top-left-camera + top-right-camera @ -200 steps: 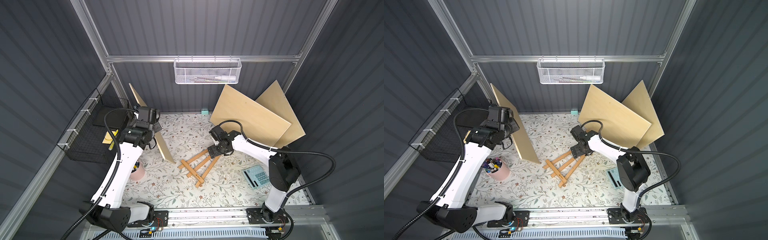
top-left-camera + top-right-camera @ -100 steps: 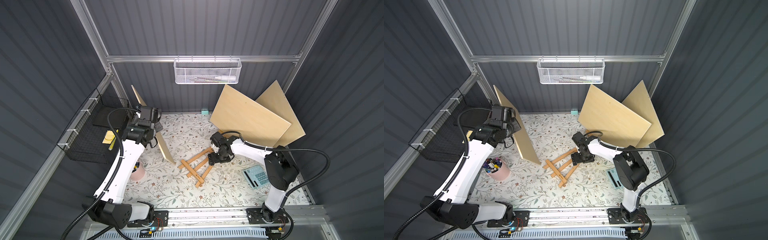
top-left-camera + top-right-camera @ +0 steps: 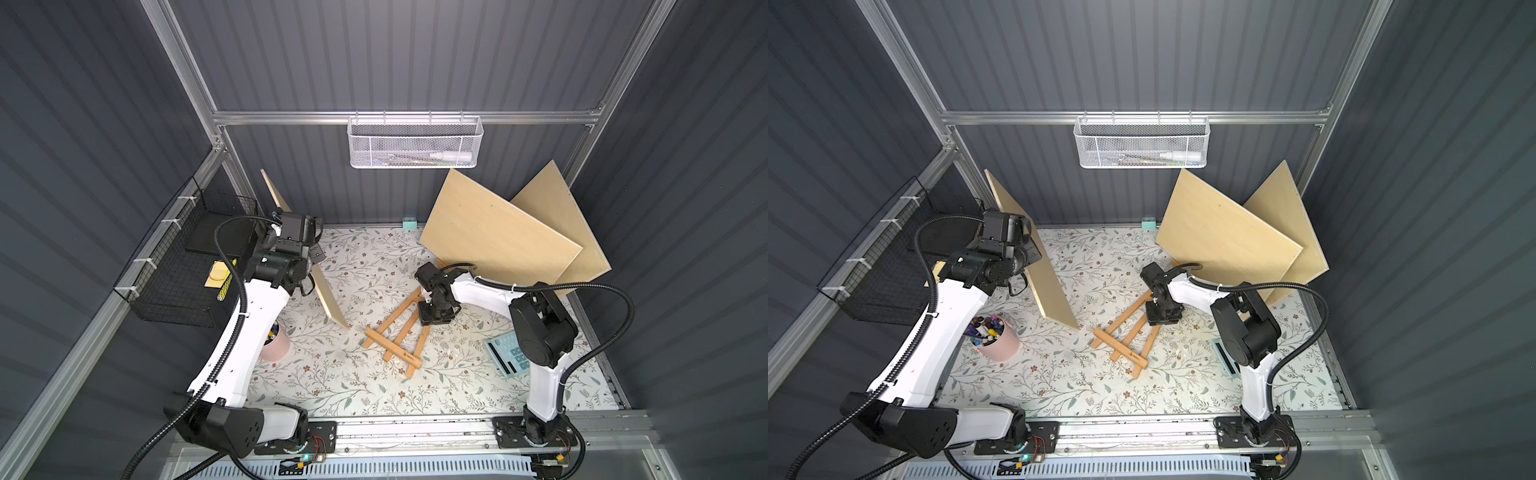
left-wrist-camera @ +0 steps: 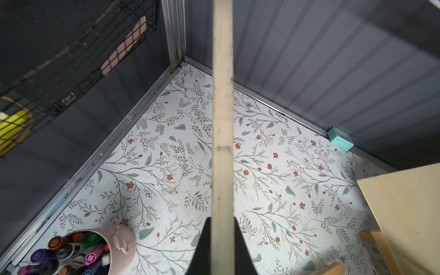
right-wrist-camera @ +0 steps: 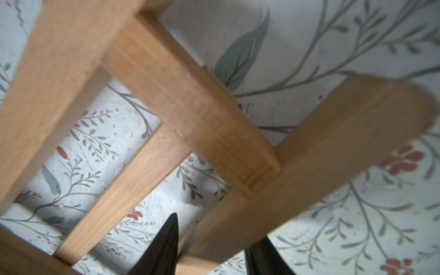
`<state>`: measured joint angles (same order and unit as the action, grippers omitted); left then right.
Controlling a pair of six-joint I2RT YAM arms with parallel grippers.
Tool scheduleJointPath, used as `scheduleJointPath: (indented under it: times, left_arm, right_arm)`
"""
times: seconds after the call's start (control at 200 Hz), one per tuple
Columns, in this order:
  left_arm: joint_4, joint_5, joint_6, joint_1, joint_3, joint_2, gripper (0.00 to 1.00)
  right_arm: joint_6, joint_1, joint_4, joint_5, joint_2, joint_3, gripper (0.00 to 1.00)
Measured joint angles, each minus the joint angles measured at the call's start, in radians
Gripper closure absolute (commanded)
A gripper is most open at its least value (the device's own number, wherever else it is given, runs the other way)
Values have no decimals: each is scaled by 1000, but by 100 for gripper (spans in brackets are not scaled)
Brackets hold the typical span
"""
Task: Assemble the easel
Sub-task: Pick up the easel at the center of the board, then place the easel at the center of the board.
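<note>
The wooden easel lies flat and folded on the floral table, mid-scene. My right gripper points down onto its upper end. In the right wrist view my right gripper stands open astride one easel leg; one finger lies against the wood and a narrow gap shows at the other. My left gripper is shut on the edge of a thin pale board. The board stands on edge at the left, its lower corner near the table.
A pink cup of markers sits below the left arm. Two large plywood sheets lean at the back right. A teal calculator lies by the right arm's base. A black wire basket hangs on the left wall.
My right gripper has come down and forward onto the easel, and its jaws have narrowed round a leg. My left arm has shifted the held board slightly.
</note>
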<state>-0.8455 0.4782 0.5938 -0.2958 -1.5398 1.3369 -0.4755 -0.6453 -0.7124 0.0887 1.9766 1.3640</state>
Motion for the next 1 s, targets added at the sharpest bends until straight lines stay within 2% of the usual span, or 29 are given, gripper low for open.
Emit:
scheduleJointPath:
  times: [0.125, 0.21, 0.39, 0.635, 0.725, 0.87, 1.001]
  left_arm:
    - [0, 4, 0, 0, 0, 0, 100]
    - [0, 7, -3, 0, 0, -3, 100]
    - [-1, 21, -15, 0, 0, -16, 100]
    - [-2, 31, -26, 0, 0, -26, 100]
    - [-6, 30, -26, 0, 0, -26, 100]
    - [-8, 25, -26, 0, 0, -26, 100]
    - [-8, 16, -25, 0, 0, -26, 100]
  right_arm:
    - [-13, 2, -1, -13, 37, 40, 58]
    - [-16, 2, -3, -17, 55, 61, 60]
    - [-22, 4, 25, -10, 71, 81, 86]
    - [-22, 6, 28, -26, 45, 97, 95]
    - [-26, 11, -38, -36, 31, 192, 96]
    - [-48, 45, -169, -32, 26, 443, 99]
    - [-74, 97, -202, -21, -19, 497, 100]
